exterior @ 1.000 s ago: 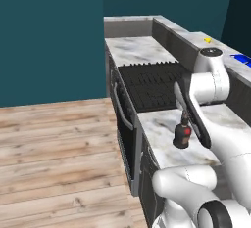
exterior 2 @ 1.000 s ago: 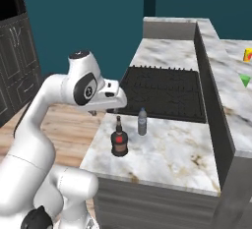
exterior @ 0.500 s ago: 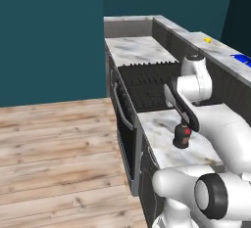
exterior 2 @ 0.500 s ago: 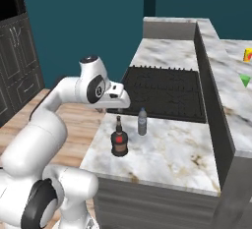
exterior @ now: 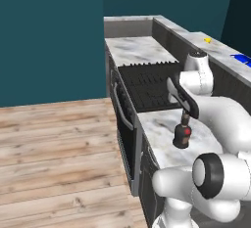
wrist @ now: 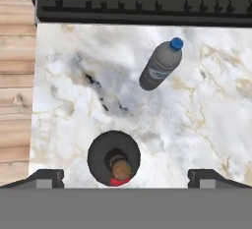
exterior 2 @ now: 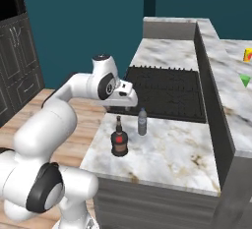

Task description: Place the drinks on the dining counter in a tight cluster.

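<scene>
Gripper (wrist: 125,176) wide open, nothing held, above brown bottle (wrist: 114,158). Water bottle (wrist: 159,66) stands near at 1 o'clock. Risk: off-centre descent clips the thin neck, toppling it.

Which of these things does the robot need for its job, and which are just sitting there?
Needed: the brown bottle, the open gripper above it, and the dining counter.

Just there: the water bottle, the black stove, the green cup.

Black stove (exterior 2: 162,88), wooden floor (exterior: 54,153)
</scene>
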Controlling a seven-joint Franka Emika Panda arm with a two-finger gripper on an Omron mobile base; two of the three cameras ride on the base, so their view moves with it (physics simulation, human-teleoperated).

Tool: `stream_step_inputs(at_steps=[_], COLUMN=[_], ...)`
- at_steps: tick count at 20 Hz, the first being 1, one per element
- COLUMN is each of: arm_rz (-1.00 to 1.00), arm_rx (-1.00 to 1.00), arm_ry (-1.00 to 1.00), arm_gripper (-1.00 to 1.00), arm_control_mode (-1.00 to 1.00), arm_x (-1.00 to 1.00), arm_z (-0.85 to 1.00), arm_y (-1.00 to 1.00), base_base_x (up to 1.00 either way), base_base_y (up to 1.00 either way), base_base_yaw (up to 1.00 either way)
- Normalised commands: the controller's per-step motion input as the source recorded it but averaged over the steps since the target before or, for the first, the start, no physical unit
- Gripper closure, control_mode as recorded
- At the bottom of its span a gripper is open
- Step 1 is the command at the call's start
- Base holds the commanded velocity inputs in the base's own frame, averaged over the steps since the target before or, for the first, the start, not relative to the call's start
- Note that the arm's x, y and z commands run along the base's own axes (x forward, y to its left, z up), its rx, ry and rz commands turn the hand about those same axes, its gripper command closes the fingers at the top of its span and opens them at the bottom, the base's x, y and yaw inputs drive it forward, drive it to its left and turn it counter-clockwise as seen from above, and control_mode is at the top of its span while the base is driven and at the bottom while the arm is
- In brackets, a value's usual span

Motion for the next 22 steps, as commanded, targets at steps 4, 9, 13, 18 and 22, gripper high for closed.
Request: stream_step_inputs(at_steps=[4,9,13,18,22], arm_rz=[0.0,0.0,0.0,0.0,0.0], arm_rx=[0.14,0.14,0.09,0.01,0.0], arm_ry=[0.02,0.0,-0.01,0.0,0.0], arm_gripper=[-1.0,-1.0,-1.0,-1.0,-1.0], arm_control_mode=[-1.0,-1.0,-1.0,-1.0,-1.0], arm_x=[-0.12,-0.22,-0.09,0.0,0.0], arm_z=[0.0,0.0,0.0,-0.14,-0.28], arm_y=[-0.24,-0.01,0.0,0.05,0.14], base_base_x=[0.0,0.0,0.0,0.0,0.0], base_base_y=[0.0,0.0,0.0,0.0,0.0], base_base_yaw=[0.0,0.0,0.0,0.0,0.0])
